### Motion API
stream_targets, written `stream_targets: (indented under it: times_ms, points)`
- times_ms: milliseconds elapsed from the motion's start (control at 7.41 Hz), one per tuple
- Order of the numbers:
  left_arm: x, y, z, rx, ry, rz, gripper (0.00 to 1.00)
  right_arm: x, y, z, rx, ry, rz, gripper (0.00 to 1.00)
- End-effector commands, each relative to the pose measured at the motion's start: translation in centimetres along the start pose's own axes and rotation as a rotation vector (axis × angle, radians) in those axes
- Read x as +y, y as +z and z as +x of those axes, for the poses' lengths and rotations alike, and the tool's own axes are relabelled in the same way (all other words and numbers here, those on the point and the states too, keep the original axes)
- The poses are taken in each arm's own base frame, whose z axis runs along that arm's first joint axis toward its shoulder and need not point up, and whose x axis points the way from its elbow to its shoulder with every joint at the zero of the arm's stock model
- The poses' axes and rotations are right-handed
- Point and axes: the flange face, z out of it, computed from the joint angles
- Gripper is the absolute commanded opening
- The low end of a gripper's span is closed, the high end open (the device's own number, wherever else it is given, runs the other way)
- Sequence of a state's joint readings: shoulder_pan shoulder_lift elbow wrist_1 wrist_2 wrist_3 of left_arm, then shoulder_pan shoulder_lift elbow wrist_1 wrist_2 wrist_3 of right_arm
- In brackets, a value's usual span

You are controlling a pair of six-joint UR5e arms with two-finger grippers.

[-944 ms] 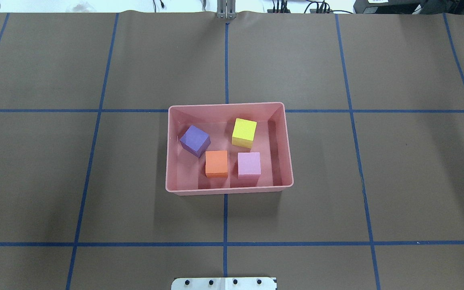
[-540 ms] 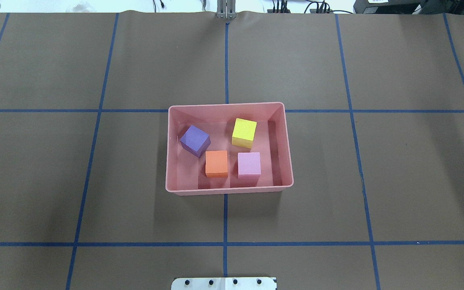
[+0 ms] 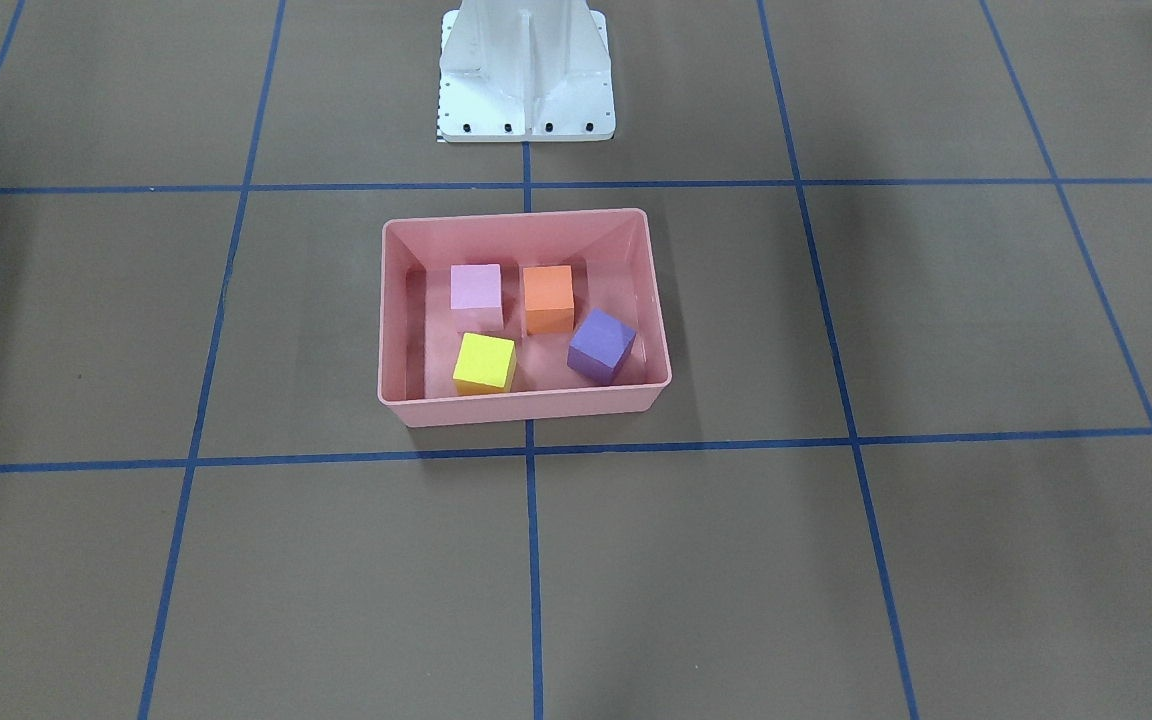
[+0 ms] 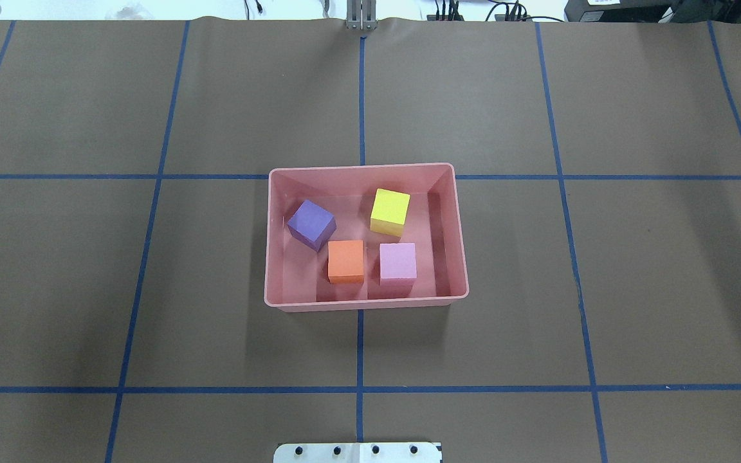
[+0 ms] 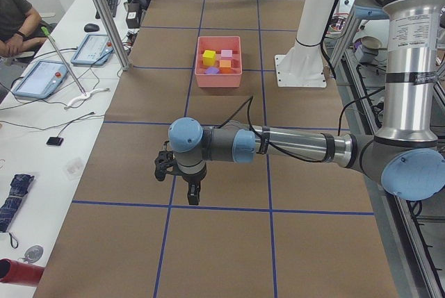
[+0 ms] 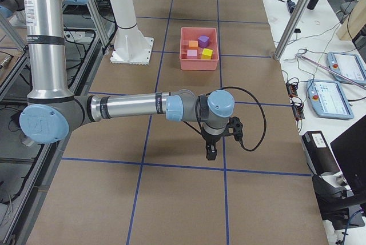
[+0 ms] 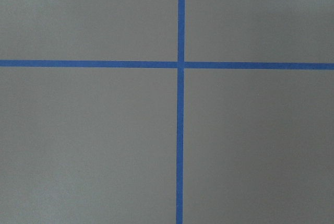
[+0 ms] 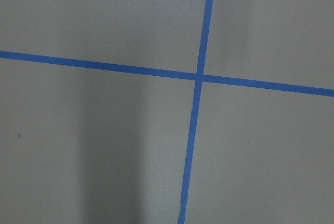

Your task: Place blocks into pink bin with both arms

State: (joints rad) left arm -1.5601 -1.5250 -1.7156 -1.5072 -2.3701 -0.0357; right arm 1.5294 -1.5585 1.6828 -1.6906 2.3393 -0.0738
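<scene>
- The left gripper [image 5: 192, 192] hangs tip-down over bare brown table [image 4: 152, 289]. No block shows at its tip. It appears only from the side, so whether its jaws stand apart or together cannot be told.
- The right gripper [image 6: 210, 151] hangs the same way at the opposite end of the table. It also carries nothing visible, and how far it is open cannot be told either.
- Below each gripper the wrist cameras show only a crossing of blue tape lines [image 7: 180, 130] on the table cover, with no block underneath.
- The pink bin [image 4: 275, 244] sits well apart from both grippers, between them, in front of the robot's white base [image 3: 526, 70].
- All four blocks lie inside the bin:
  - The purple block [image 4: 311, 224] is on the left gripper's side, turned at an angle.
  - The orange block [image 4: 345, 260] is just beside the purple one, along the wall nearest the robot.
  - The light pink block [image 4: 397, 262] sits next to the orange one, toward the right gripper, with a narrow gap between them.
  - The yellow block [image 4: 390, 208] lies beyond the light pink one, farther from the robot.
- Judged from this layout, the placing looks finished. No block shows on the table in any view, and nothing appears left to collect.
- The blocks are matte, sharp-edged cubes of equal size, each flat on the bin floor and none stacked. The bin is salmon pink with low walls and a rolled rim, and it has floor to spare.
</scene>
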Motion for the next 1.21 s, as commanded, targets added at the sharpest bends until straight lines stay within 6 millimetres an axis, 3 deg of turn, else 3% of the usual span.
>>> stream_targets:
  times_ms: [0,1079]
  points:
    - [0.2,-0.1,0.1,0.001,0.001,0.002,1.00,0.1,0.1,0.0,0.000,0.001,-0.001,1.00]
    - [0.5,0.3,-0.4,0.000,-0.016,-0.007,1.00,1.1,1.2,1.2,0.000,0.025,-0.025,1.00]
